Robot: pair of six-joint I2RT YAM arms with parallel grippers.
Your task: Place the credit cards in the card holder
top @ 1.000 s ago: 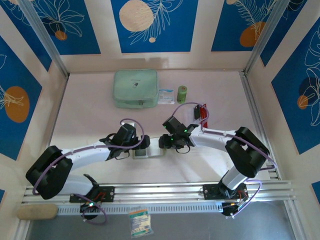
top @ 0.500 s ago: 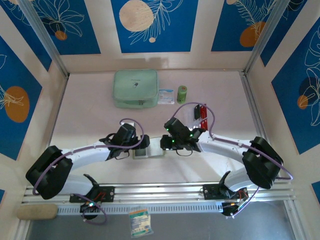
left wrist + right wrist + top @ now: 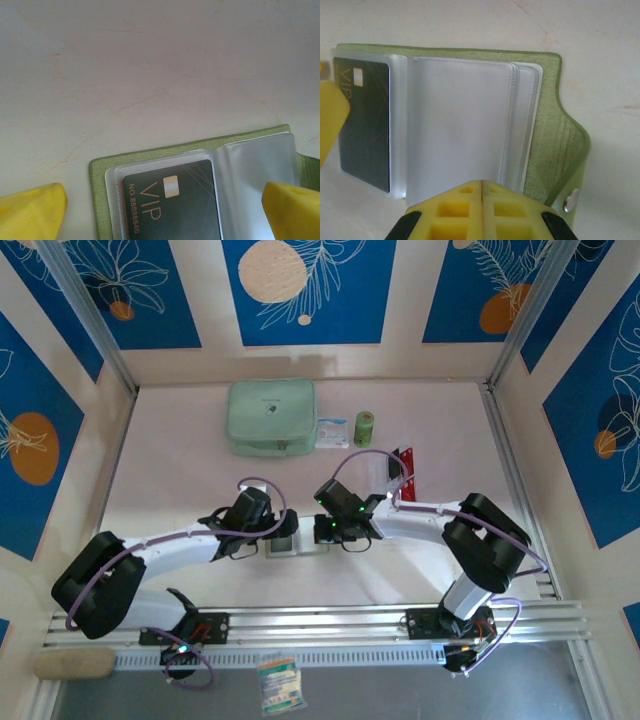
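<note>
A: Overhead, hard to make out much of the small olive-green folding card holder [image 3: 297,544]. Lies flat on the pale table [image 3: 180,480], tucked between the left gripper [image 3: 278,532] and the right gripper [image 3: 326,531], mostly covered by both wrists.

B: Reads far better from the wrists. From the right one: spread open, snap tab at the right, a stack of clear plastic sleeves [image 3: 460,125] across the middle, and a black rectangular plastic credit card [image 3: 362,125] marked VIP inside the leftmost sleeve.

A: Same from the left wrist, with lettering and chip legible, plus the holder's far-left green corner on bare table. And the claws?

B: Left: spread wide, yellow fingers [image 3: 30,210] at opposite sides of the picture, card holder between them. Right: pressed fully together, yellow pads [image 3: 460,215] up against the near edge of the sleeves. Cannot tell about any sleeve edge caught between.

A: And around it?

B: From above, well apart at the far edge: a pale mint-green zip pouch [image 3: 271,417], with a small white-and-blue packet [image 3: 331,432] and a short green cylinder [image 3: 364,428] just beside it. Nearer, close to the right forearm: bright red cards [image 3: 406,468], partly crossed by a purple cable [image 3: 372,452].
</note>
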